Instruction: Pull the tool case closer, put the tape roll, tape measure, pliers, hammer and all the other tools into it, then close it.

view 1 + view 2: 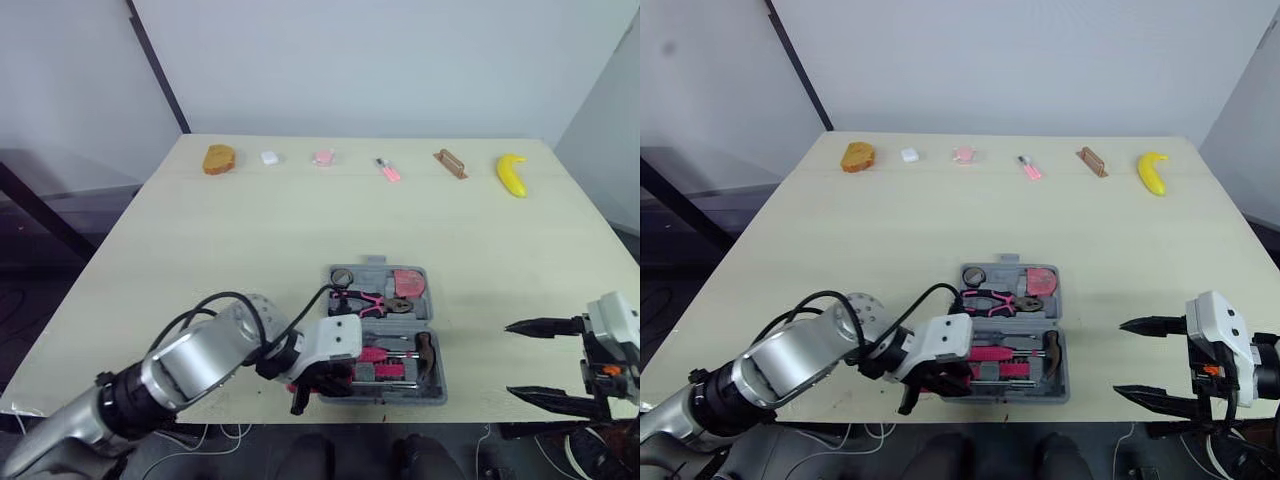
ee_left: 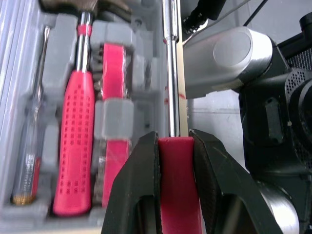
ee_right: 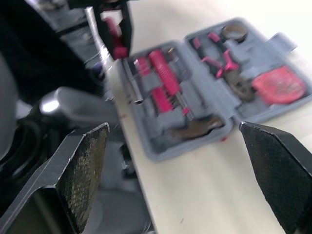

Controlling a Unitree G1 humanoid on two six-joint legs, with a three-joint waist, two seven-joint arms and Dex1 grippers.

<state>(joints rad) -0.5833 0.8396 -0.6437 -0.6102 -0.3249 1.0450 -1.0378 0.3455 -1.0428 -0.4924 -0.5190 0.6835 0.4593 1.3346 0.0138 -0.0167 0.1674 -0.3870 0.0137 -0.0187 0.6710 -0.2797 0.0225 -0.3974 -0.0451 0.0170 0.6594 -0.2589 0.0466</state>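
The grey tool case (image 1: 438, 325) lies open at the table's near edge. Its far half holds a round tape roll (image 1: 342, 277), pink-handled pliers (image 1: 366, 300) and a pink tape measure (image 1: 408, 282). The near half holds a hammer (image 2: 73, 146) with a pink grip and a slim screwdriver (image 2: 28, 146). My left gripper (image 2: 174, 139) is shut on the pink handle (image 2: 176, 190) of a driver whose steel shaft (image 2: 171, 73) runs along the case's near rim. Well to the right of the case, my right gripper (image 1: 510, 360) hovers open and holds nothing.
Along the table's far edge lie a bread roll (image 1: 219, 159), a small white item (image 1: 269, 157), two small pink items (image 1: 323, 158), a wooden block (image 1: 450, 163) and a banana (image 1: 512, 174). The table's front edge runs just beneath the case.
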